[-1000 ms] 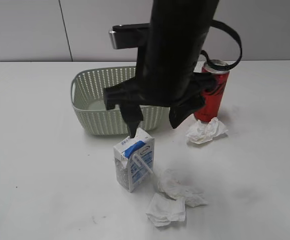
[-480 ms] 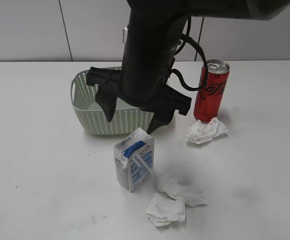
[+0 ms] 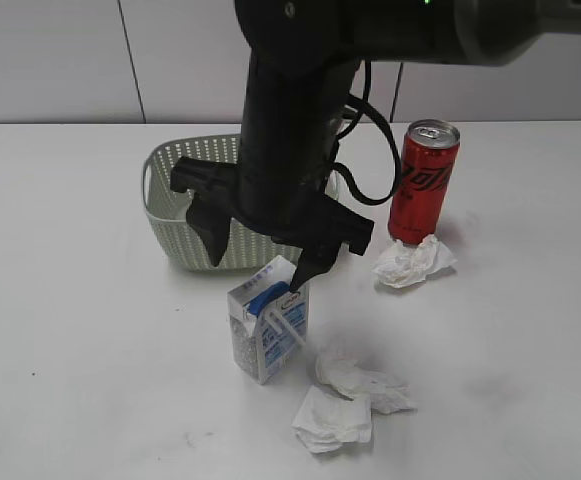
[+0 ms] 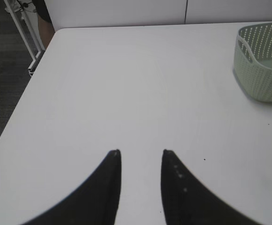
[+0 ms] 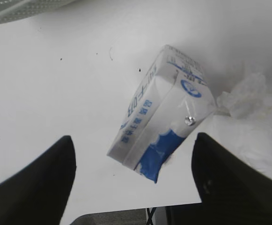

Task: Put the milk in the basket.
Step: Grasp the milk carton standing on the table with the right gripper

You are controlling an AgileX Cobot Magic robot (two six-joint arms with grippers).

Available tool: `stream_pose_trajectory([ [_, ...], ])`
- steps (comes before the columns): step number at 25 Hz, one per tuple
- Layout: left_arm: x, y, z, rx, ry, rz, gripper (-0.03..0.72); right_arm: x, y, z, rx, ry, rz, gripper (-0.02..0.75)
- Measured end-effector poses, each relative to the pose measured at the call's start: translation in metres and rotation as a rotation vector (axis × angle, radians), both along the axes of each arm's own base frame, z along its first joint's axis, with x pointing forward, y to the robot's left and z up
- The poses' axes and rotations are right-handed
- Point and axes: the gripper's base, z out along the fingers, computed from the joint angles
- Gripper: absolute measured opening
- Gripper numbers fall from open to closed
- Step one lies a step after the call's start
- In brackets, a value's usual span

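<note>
The milk (image 3: 268,335), a small white carton with a blue band and a straw, stands upright on the white table in front of the basket (image 3: 175,215). My right gripper (image 3: 258,272) hangs open just above and behind the carton's top, one finger on each side. In the right wrist view the milk (image 5: 164,112) lies between the wide-spread fingers of the right gripper (image 5: 132,140), with a gap on each side. My left gripper (image 4: 141,152) is open and empty over bare table, far left of the basket (image 4: 262,70).
A red can (image 3: 425,180) stands right of the basket with a crumpled tissue (image 3: 410,262) at its foot. More crumpled tissues (image 3: 345,400) lie just right of and in front of the carton, also seen in the right wrist view (image 5: 253,98). The table's left edge (image 4: 33,89) shows.
My right gripper has swung left, turned and come down, from beside the can to straddling the carton's top. The carton, basket and can have not moved.
</note>
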Motion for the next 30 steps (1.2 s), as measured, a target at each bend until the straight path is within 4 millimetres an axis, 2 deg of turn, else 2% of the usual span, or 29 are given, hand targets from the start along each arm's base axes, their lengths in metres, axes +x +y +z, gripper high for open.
stream_pose_trajectory([
  [10, 0.000, 0.000, 0.000, 0.000, 0.000, 0.000, 0.221, -0.001, -0.005, -0.010, -0.036, 0.040, -0.144, 0.594],
  [21, 0.000, 0.000, 0.000, 0.000, 0.000, 0.000, 0.221, 0.003, 0.002, -0.044, -0.076, 0.096, -0.168, 0.594],
  [25, 0.000, 0.000, 0.000, 0.000, 0.000, 0.000, 0.221, 0.004, 0.004, -0.049, -0.069, 0.090, -0.169, 0.594],
  [27, 0.000, 0.000, 0.000, 0.000, 0.000, 0.000, 0.221, 0.005, 0.004, -0.050, -0.064, 0.085, -0.170, 0.577],
  [30, 0.000, 0.000, 0.000, 0.000, 0.000, 0.000, 0.221, 0.005, 0.005, -0.051, -0.066, 0.086, -0.171, 0.494],
])
